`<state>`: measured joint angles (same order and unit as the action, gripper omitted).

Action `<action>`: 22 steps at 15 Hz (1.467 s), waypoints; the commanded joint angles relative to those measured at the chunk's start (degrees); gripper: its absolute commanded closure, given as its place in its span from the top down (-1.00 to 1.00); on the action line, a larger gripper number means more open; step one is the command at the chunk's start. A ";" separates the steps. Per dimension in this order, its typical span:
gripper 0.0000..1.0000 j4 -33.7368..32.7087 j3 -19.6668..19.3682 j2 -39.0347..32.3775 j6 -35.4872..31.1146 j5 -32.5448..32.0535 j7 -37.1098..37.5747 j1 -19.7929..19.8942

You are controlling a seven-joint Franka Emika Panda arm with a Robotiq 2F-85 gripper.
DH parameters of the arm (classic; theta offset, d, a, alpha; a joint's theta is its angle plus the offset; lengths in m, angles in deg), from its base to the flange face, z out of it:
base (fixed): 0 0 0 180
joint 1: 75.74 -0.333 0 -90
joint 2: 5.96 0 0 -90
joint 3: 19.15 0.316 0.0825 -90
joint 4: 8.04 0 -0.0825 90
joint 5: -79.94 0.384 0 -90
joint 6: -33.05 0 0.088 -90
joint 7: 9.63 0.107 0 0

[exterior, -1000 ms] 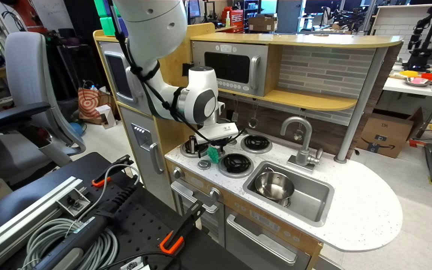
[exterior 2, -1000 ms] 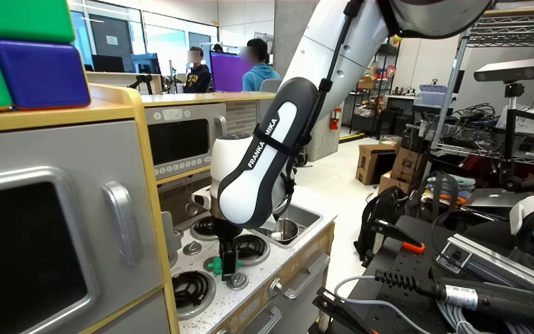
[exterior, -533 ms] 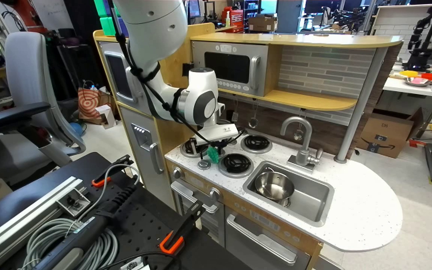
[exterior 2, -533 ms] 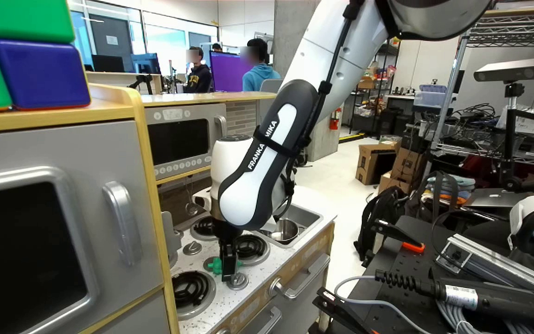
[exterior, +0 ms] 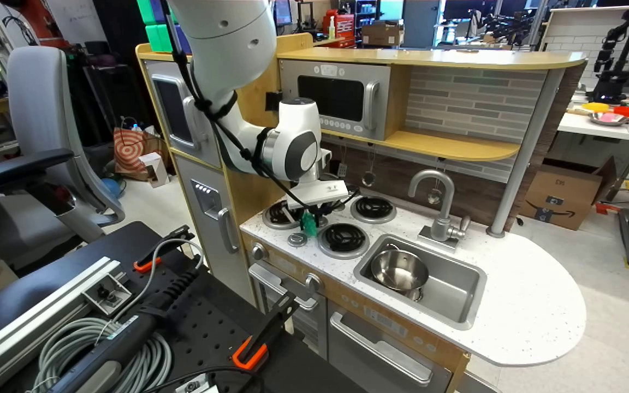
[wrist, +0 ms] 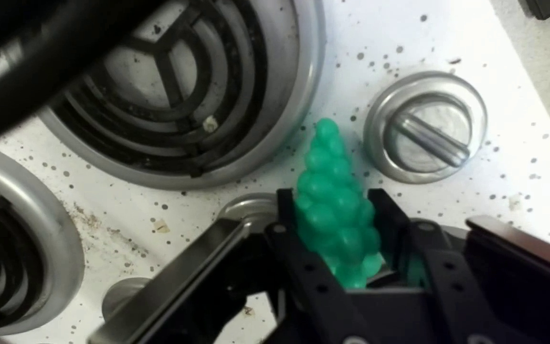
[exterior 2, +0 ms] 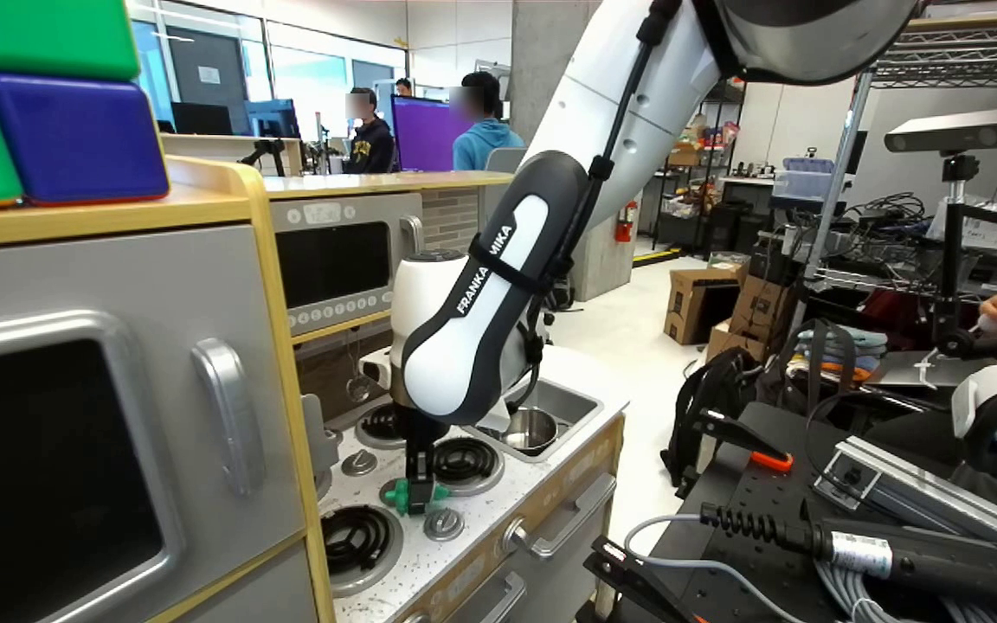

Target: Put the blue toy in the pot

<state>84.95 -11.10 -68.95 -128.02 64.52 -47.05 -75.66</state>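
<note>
The blue toy, a bumpy teal-green piece (wrist: 337,210), lies lengthwise between the two black fingers of my gripper (wrist: 331,203) in the wrist view. Both jaws are closed against its sides, and its narrow tip sticks out ahead of them. In both exterior views the toy (exterior: 308,224) (exterior 2: 398,495) is low over the stove top, among the burners and knobs. Whether it still touches the surface cannot be made out. The pot, round and shiny steel (exterior: 400,271) (exterior 2: 533,430), stands in the sink, well away from my gripper.
Burners (exterior: 343,240) (wrist: 170,86) and a knob (wrist: 425,126) surround the gripper. A grey sink (exterior: 459,297) holds the pot, with a tall faucet (exterior: 443,207) behind it. The microwave shelf (exterior: 445,146) overhangs the back of the counter. A tall cabinet (exterior 2: 118,389) borders the stove.
The gripper's fingers have come together on the toy. The toy has turned slightly, and the hand has shifted a little in both exterior views. The pot has stayed put.
</note>
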 commanded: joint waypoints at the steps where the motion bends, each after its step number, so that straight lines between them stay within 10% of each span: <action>1: -0.65 3.86 3.19 4.55 -1.84 2.01 1.64 4.86; 12: -0.65 -3.31 3.06 0.70 6.12 13.86 9.24 20.19; 22: -0.65 -16.81 3.57 -7.34 13.02 27.20 19.83 25.16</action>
<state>75.74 -8.85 -71.83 -118.97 88.01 -30.22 -51.69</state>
